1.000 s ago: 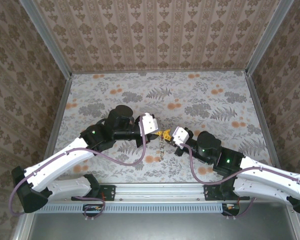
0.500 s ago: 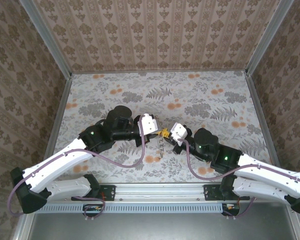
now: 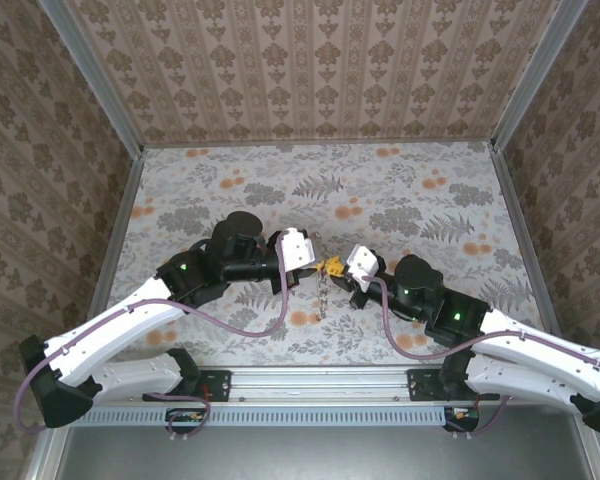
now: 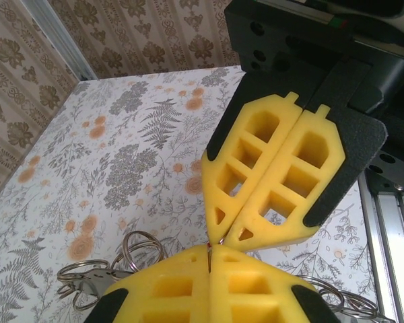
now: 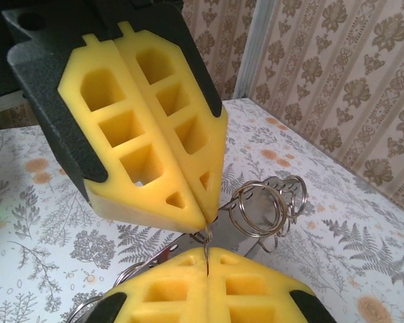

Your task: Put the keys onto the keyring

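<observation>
Change: right tool (image 3: 337,270) barely moved | it and left tool (image 3: 324,265) both clamped narrow, tip-to-tip, ring bunch (image 3: 323,295) dangling | threading unfinished

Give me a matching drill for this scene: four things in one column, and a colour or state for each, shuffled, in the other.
Things:
1. left gripper
2. cable
3. metal rings
4. table

Colour or state:
A. silvery
B. shut, yellow fingers
C. fern and blossom print
D. purple

Pairs: 1-B, 2-D, 3-A, 4-C
</observation>
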